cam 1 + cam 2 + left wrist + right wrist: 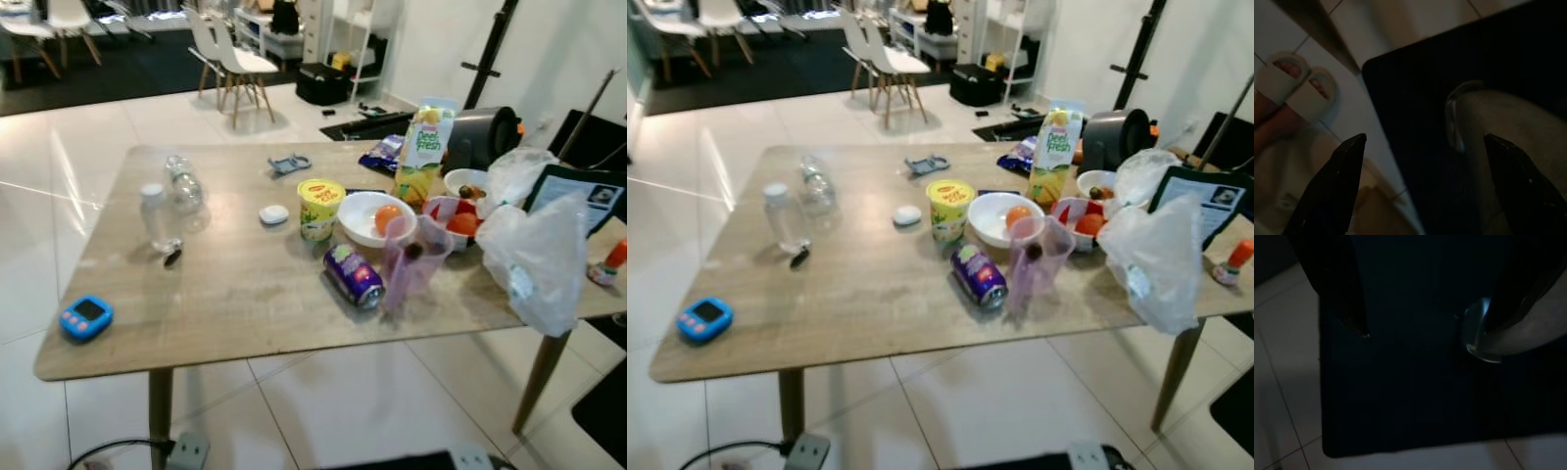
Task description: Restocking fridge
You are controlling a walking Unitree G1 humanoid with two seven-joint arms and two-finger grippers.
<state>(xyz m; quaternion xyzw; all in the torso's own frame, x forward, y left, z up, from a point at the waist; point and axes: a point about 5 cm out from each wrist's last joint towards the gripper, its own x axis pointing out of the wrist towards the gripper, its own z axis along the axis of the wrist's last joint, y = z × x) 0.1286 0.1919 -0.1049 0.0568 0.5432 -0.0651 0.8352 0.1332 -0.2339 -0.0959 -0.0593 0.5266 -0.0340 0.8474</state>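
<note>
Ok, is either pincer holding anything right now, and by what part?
Nothing is held. The left pincer and right pincer both hang open over the floor, with only empty space between their fingers.

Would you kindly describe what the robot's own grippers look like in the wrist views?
The left gripper has two long, flat black fingers tapering to pointed tips. The right gripper shows the same dark, tapered fingers, dim in shadow. No markings or cables are discernible.
</note>
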